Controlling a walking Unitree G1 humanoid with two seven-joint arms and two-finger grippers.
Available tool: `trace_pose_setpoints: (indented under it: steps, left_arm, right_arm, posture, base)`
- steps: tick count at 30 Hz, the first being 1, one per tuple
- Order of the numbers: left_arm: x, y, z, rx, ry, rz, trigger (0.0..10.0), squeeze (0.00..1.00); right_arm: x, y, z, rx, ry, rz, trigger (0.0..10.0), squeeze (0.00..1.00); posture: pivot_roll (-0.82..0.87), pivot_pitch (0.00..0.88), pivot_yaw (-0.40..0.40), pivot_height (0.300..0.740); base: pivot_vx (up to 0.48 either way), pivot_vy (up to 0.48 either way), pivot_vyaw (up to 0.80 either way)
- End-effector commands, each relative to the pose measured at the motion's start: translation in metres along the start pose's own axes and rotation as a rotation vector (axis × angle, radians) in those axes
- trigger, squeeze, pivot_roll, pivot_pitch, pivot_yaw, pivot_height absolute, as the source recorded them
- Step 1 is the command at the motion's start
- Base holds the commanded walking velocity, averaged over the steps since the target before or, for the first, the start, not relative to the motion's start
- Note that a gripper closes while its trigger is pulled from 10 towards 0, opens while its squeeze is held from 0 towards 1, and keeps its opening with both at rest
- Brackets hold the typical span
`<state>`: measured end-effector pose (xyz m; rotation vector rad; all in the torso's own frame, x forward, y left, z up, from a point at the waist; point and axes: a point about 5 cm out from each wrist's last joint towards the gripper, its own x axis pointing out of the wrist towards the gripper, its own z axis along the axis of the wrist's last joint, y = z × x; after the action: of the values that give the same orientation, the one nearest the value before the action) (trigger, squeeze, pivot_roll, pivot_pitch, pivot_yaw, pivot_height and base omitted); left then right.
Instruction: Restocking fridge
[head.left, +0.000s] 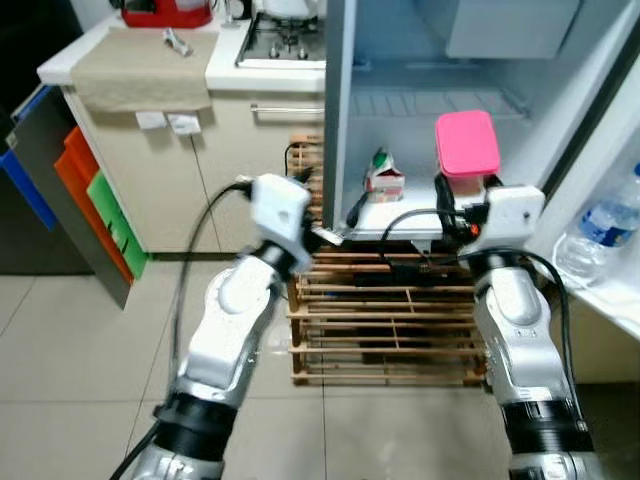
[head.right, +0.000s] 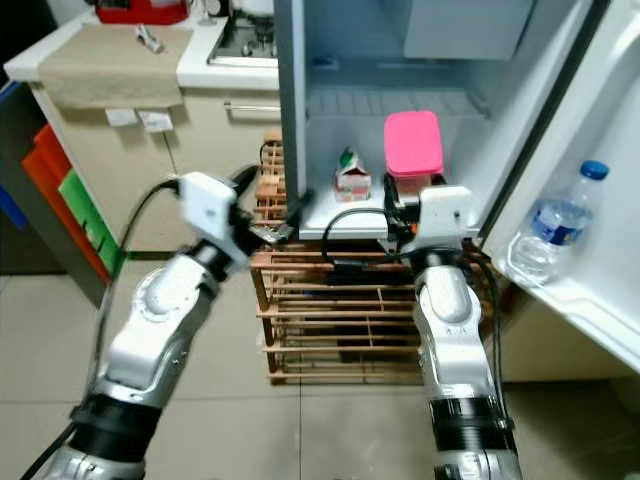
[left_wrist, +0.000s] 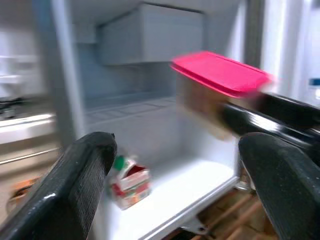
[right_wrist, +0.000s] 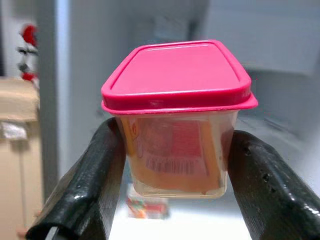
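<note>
Your right gripper (right_wrist: 172, 165) grasps the pink-lidded container (right_wrist: 177, 120) by its clear sides, holding it at the open fridge (head.left: 420, 120), above the white shelf (head.left: 400, 218). Your left gripper (left_wrist: 175, 185) hangs released, facing the small carton (head.left: 384, 177) on that shelf.

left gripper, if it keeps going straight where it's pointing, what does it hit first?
Probably the small carton on the fridge shelf. The left gripper, open, points into the open fridge, with the carton low between its fingers. The pink-lidded container in the right gripper sits off to the side. Depth is unclear.
</note>
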<state>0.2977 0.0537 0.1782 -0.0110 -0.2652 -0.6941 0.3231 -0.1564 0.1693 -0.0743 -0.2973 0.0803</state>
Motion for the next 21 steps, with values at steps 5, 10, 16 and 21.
trace_pose_setpoints:
  steps: [5, 10, 16, 21]
  left_arm:
    - [0.014, -0.017, 0.01, 0.02, -0.051, -0.14, 10.0, 0.0]
    - [0.014, -0.017, 0.009, -0.02, -0.058, -0.147, 10.0, 0.0]
    - [0.013, -0.015, 0.007, 0.043, -0.046, -0.145, 10.0, 0.0]
    - [0.002, 0.002, 0.007, 0.0, -0.039, -0.054, 10.0, 0.0]
  right_arm:
    - [0.015, -0.002, 0.001, 0.008, 0.002, -0.025, 0.0, 0.0]
    - [0.024, 0.002, 0.002, 0.006, -0.009, -0.025, 0.0, 0.0]
    - [0.027, -0.003, 0.001, -0.036, -0.02, -0.052, 0.0, 0.0]
    - [0.026, -0.004, 0.004, -0.04, -0.039, -0.062, 0.0, 0.0]
  posture:
    - [-0.04, 0.0, -0.015, 0.74]
    - [-0.04, 0.0, -0.015, 0.74]
    - [-0.04, 0.0, -0.015, 0.74]
    - [-0.04, 0.0, -0.012, 0.74]
  base:
    - [0.271, 0.0, 0.0]
    - [0.48, 0.0, 0.0]
    - [0.24, 0.0, 0.0]
    - [0.0, 0.0, 0.0]
